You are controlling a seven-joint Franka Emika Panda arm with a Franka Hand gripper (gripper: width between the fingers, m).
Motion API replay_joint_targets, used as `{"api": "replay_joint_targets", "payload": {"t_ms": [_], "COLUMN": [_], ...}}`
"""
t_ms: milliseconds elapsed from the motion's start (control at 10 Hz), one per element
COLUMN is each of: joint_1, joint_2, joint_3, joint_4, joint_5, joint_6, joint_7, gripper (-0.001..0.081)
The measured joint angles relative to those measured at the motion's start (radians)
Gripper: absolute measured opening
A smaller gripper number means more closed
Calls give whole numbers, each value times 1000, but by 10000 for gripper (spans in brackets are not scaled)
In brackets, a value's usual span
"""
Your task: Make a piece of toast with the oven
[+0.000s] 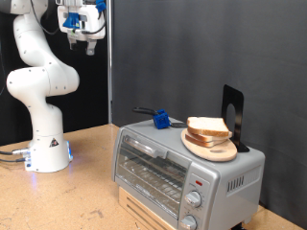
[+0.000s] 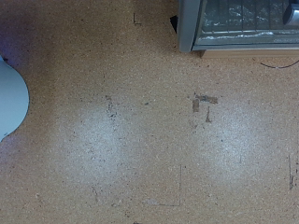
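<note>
Gripper [image 1: 84,38] high above oven [image 1: 182,168], fingers open. Toast [image 1: 207,127] on plate [image 1: 211,147] atop oven, door shut: risk knocking plate off.

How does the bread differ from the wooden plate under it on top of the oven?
The bread is squarish and pale with a brown crust; the plate is round and evenly tan. The bread lies on top, while the plate rests directly on the oven. The plate is wider, its rim showing past the bread. Both lie flat on the oven's top, far from the gripper.
</note>
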Motion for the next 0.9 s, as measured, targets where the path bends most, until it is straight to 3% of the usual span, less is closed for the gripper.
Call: {"api": "replay_joint_targets", "payload": {"t_ms": [200,400,500,600,900], "joint_1": [32,62,87,86,154], "joint_2": [-1,7,18,17,-24], "joint_3": [-22,-79,-101,-100,-144], "joint_4": [1,-1,-3,-3,-40], "joint_5": [0,-2,-2,1,24], "joint_6": [18,100,125,116,190], "joint_7": [-226,-482,-573,-565,-876], "gripper": [682,682,682,682,682]}}
